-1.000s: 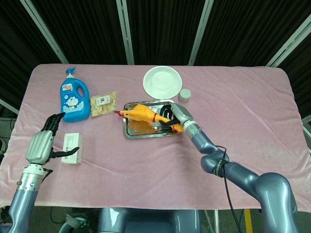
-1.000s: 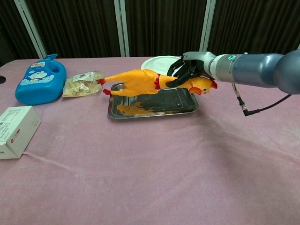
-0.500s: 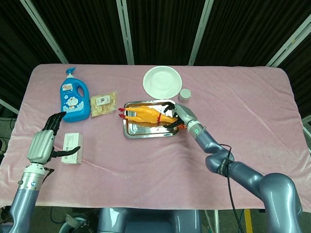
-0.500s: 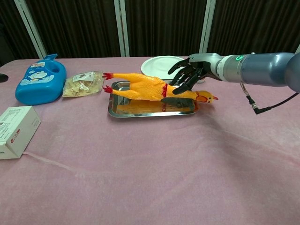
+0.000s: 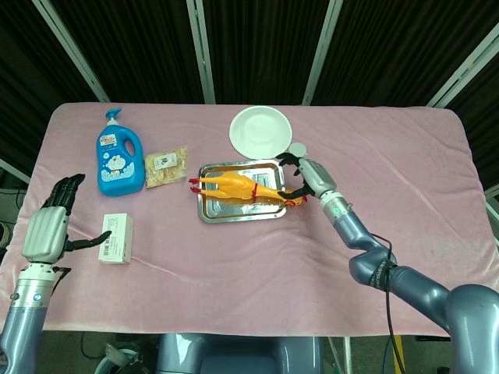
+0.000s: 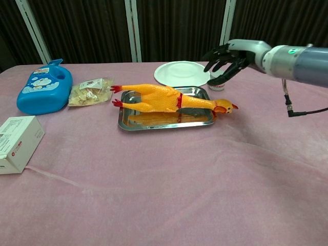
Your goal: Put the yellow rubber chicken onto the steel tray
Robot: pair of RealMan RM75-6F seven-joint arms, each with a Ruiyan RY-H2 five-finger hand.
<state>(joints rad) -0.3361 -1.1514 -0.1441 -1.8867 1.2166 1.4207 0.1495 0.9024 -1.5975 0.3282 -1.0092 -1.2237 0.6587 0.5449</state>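
Covering most of both views, the pink cloth-draped table [image 5: 234, 304] runs off the bottom edge of the chest view, so its near edge shows only in the head view. At centre sits the steel tray [image 6: 124, 123], with much of its floor hidden under the yellow rubber chicken [image 6: 164, 98]. The chicken lies lengthwise on the tray, its red feet poking past the left rim and its head and beak hanging over the right rim.

At the upper right of the chest view, the right hand [image 6: 227, 56] hangs above the table with fingers spread and nothing in them, apart from the chicken and above its head end. It partly hides a small jar [image 6: 216, 84], of which only the lower part shows there. In the head view the jar's lid [image 5: 297, 149] peeks out beside the hand [image 5: 310, 176].

Behind the tray lies a white plate [image 5: 261, 130]. At the upper left stands a blue detergent bottle [image 5: 118, 154], with a small snack bag [image 5: 166, 167] just beside it; the bag's print is too small to read.

At the lower left of the head view, the left hand [image 5: 48, 227] is raised with fingers apart and holds nothing. Its thumb reaches toward a white box [image 5: 115, 238]; contact cannot be told. The chest view cuts the box [image 6: 18, 142] at the left edge and does not show the left hand.
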